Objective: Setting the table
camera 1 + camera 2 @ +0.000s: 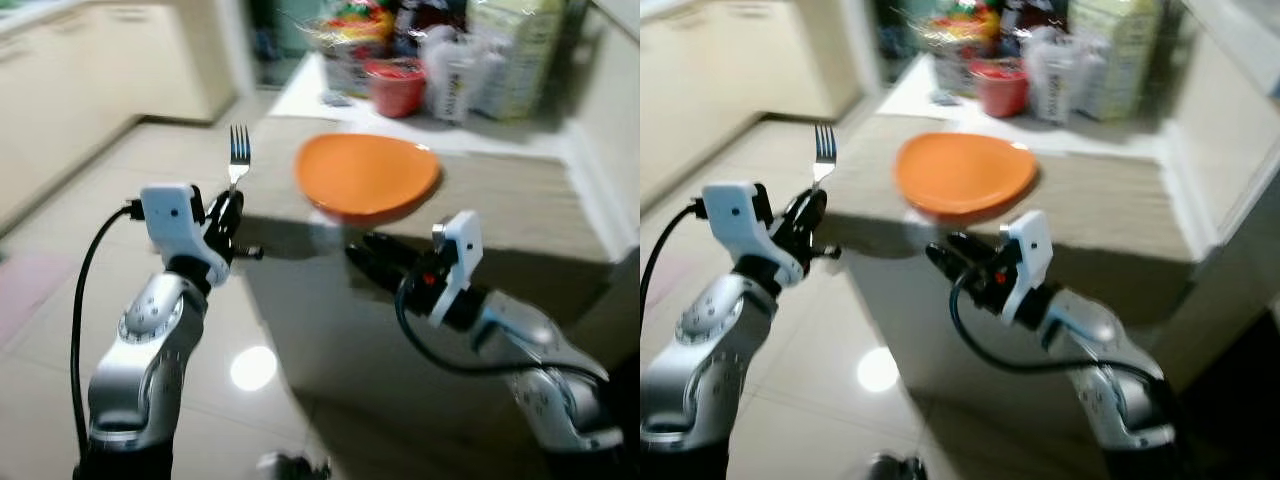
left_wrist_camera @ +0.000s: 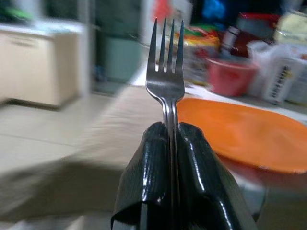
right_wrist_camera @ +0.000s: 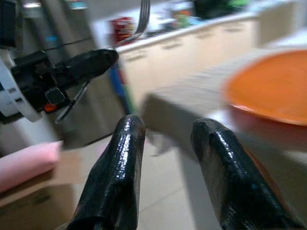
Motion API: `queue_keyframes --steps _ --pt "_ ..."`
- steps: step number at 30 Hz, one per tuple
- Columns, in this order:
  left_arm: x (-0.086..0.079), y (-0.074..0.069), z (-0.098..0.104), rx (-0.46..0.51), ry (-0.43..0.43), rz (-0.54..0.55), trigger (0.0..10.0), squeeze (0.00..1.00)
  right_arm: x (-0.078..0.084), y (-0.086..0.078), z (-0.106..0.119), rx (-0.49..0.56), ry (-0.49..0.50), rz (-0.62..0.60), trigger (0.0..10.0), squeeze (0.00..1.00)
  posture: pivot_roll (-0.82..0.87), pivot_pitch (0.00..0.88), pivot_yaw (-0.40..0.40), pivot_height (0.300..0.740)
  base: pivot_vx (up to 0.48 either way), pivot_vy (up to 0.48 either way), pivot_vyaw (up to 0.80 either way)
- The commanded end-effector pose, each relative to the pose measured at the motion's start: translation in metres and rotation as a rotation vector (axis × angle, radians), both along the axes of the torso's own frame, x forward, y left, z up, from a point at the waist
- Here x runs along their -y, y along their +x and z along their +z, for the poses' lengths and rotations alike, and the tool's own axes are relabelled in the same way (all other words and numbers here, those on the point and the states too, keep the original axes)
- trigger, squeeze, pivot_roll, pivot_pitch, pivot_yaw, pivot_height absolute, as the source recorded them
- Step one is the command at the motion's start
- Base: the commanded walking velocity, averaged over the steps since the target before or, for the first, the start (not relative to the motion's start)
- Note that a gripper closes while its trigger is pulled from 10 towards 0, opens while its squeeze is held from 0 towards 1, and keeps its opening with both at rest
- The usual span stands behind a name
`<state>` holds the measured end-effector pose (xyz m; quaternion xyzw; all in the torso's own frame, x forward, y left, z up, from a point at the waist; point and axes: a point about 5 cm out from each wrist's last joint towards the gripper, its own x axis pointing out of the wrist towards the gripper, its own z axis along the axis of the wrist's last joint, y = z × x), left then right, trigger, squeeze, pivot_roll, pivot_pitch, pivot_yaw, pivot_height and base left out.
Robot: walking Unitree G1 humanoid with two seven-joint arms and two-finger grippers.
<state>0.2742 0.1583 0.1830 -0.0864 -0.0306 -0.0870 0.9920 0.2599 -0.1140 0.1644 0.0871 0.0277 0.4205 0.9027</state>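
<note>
My left gripper (image 1: 228,212) was clenched on the handle of a fork (image 1: 238,158), which stood upright with its tines up, just left of the near left corner of the table (image 1: 520,205). An orange plate (image 1: 368,175) lay on the table near its near edge, and a red cup (image 1: 396,88) and some blurred packages stood at the far side. My right gripper (image 1: 368,252) was released, its fingers (image 3: 115,177) apart, in front of the table edge below the plate.

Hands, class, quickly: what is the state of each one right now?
Left hand: closed on the fork, tines pointing up.
Right hand: open, holding nothing, near the table edge by the orange plate.
</note>
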Motion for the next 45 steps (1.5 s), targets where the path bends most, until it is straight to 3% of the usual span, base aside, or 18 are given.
queue_keyframes --steps 1,14,22,27,32,41,42,45 --pt "0.000 0.002 0.006 0.029 0.013 0.002 0.0 0.00 0.000 0.000 0.001 0.013 0.003 -0.004 10.0 0.00 -0.16 0.000 0.114 0.740 0.000 0.000 0.00" --pt "0.005 0.002 0.008 0.047 -0.008 -0.047 0.0 0.00 0.003 0.000 -0.001 0.023 -0.022 -0.008 10.0 0.00 -0.17 0.000 0.116 0.740 0.000 0.000 0.00" --pt "0.011 -0.002 0.005 0.045 0.028 -0.107 0.0 0.00 0.006 0.005 -0.004 0.029 -0.063 -0.055 10.0 0.00 -0.17 0.000 0.117 0.740 0.000 0.000 0.00" --pt "0.014 -0.002 0.005 0.048 0.021 -0.124 0.0 0.00 0.018 0.022 -0.020 0.108 -0.276 -0.279 10.0 0.00 -0.17 0.000 0.119 0.740 0.000 0.000 0.00" --pt "0.017 -0.002 0.004 0.045 0.025 -0.151 0.0 0.00 0.030 0.025 -0.024 0.092 -0.266 -0.399 10.0 0.00 -0.18 0.000 0.123 0.740 0.000 0.000 0.00" --pt "0.019 -0.001 0.004 0.046 0.026 -0.171 0.0 0.00 0.046 0.029 -0.021 0.168 -0.267 -0.598 10.0 0.00 -0.19 0.000 0.126 0.740 0.000 0.000 0.00" --pt "0.019 -0.001 0.004 0.047 0.026 -0.173 0.0 0.00 0.047 0.029 -0.021 0.175 -0.258 -0.615 10.0 1.00 -0.19 0.000 0.127 0.740 0.000 0.000 0.00" --pt "0.020 -0.001 0.005 0.050 0.029 -0.180 0.0 0.00 0.050 0.031 -0.021 0.188 -0.263 -0.646 10.0 1.00 -0.19 0.000 0.129 0.740 0.000 0.000 0.00"
